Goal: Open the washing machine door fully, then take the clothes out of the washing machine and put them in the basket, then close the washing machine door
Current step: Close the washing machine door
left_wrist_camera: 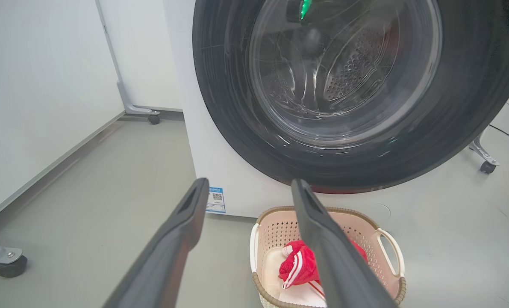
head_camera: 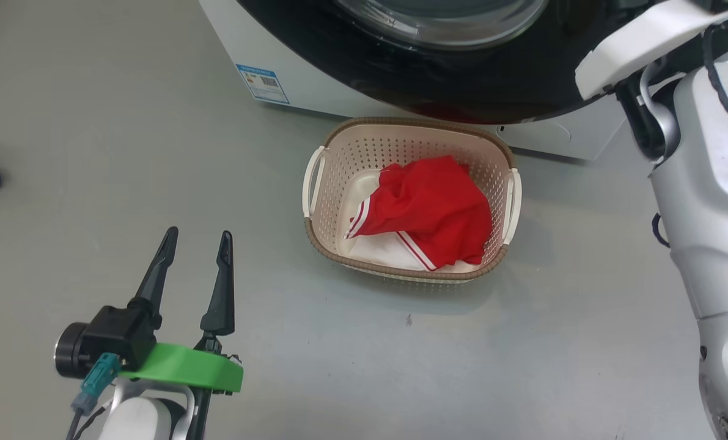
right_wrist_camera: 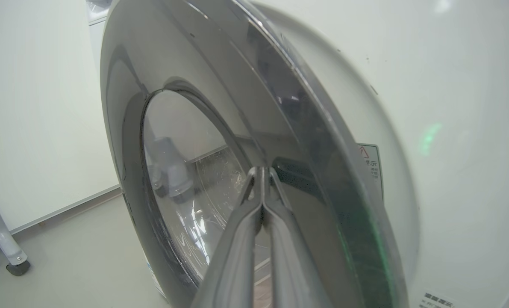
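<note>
Now: left gripper (head_camera: pixel 199 232) spread, empty; right gripper (right_wrist_camera: pixel 261 171) pressed together, tips at washing machine door (right_wrist_camera: pixel 181 64).

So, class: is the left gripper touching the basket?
Apart. The head view shows bare grey floor between the open left gripper and the basket.

The clothes (head_camera: pixel 431 208) are bright red with white striped trim and white parts. The basket (head_camera: pixel 388 150) is cream, dotted with holes, with a brown woven-look rim and white handles. The washing machine (head_camera: pixel 302 91) is white with a blue label (head_camera: pixel 263 82), the washing machine door (head_camera: pixel 474 79) glossy black, the floor (head_camera: pixel 125 153) grey.
</note>
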{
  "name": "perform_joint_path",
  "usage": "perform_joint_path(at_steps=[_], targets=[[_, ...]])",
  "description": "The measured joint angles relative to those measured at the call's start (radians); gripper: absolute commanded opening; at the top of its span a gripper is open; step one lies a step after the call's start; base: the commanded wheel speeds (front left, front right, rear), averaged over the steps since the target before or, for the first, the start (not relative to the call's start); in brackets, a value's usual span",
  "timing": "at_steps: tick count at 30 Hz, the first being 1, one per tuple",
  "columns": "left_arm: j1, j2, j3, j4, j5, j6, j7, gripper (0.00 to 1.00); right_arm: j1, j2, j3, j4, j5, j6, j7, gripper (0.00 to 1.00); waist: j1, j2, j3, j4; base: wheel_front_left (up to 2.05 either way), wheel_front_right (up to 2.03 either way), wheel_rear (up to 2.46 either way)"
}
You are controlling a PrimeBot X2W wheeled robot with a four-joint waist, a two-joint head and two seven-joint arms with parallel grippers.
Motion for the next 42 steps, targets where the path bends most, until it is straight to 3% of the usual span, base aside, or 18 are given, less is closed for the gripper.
perform_joint_path(at_steps=[18, 42], targets=[[-0.081, -0.023, -0.031, 0.042, -0.008, -0.011, -0.026, 1.00, -0.195, -0.073, -0.006, 0.109, -0.002, 0.008, 0.007, 0.00, 0.0000, 0.0000, 0.084, 0.030, 0.00, 0.00, 0.00], [-0.119, -0.026, -0.013, 0.118, -0.014, -0.010, -0.043, 1.00, -0.191, -0.046, 0.027, 0.221, 0.027, 0.017, -0.098, 0.00, -0.0001, 0.0000, 0.067, 0.009, 0.00, 0.00, 0.00]])
